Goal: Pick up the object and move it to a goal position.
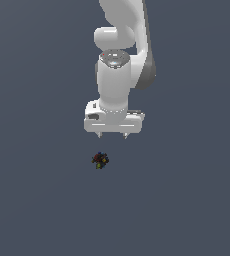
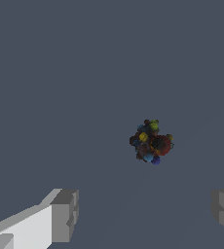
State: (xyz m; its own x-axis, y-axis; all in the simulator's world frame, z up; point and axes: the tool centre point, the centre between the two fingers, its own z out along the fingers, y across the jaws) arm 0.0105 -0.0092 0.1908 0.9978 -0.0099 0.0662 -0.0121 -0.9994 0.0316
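Note:
The object [image 1: 100, 160] is a tiny dark clump speckled with red, green, yellow and blue, lying on the flat grey surface. In the wrist view the object [image 2: 151, 141] lies ahead of the gap between the fingers and apart from both. My white gripper [image 1: 112, 135] hangs above the surface, just behind the object and slightly to the exterior view's right of it. Its two short fingertips [image 1: 99, 134] stand wide apart with nothing between them. In the wrist view the gripper [image 2: 143, 214] is open, with grey pads [image 2: 65, 214] at either side.
The white arm [image 1: 122, 45] comes down from the top of the exterior view. A plain grey surface [image 1: 37, 200] fills both views.

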